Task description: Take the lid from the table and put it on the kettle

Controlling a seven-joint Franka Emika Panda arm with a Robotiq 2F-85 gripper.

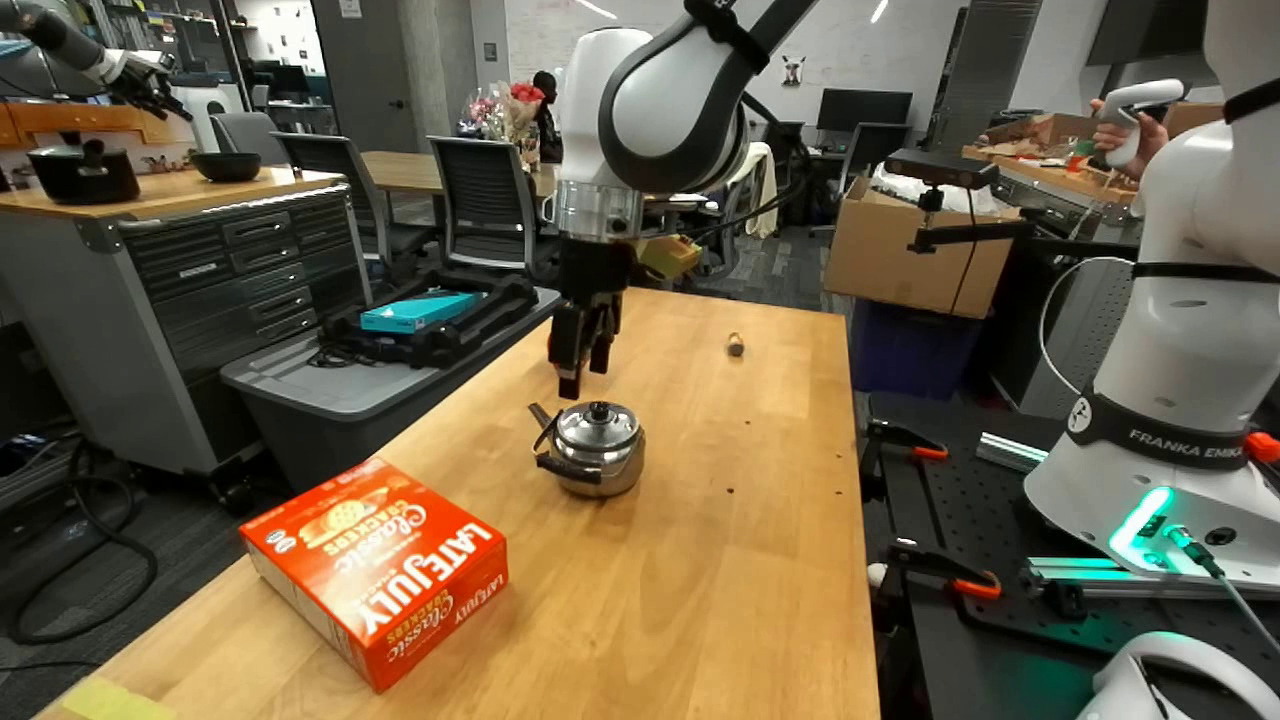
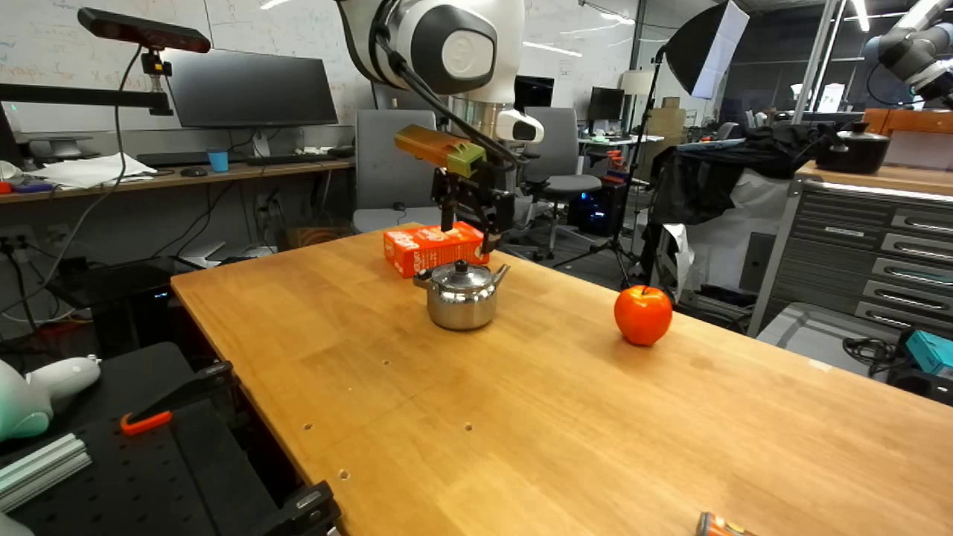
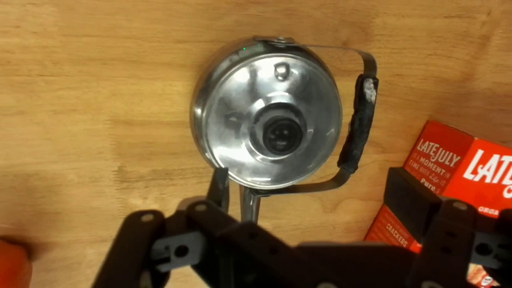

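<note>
The silvery lid with its dark knob lies on top of the steel kettle and looks level in both exterior views. The lid covers the mouth of the kettle. In the wrist view the lid sits inside the outline of the kettle, with the black-gripped handle folded down to one side and the spout pointing toward the gripper base. My gripper is open and holds nothing. In both exterior views the gripper hangs pointing down above the kettle, apart from the lid.
An orange-red cracker box lies on the table near the kettle's handle side; it also shows in the wrist view. A red apple-like ball stands on the spout side near the table edge. A small cylinder lies farther off.
</note>
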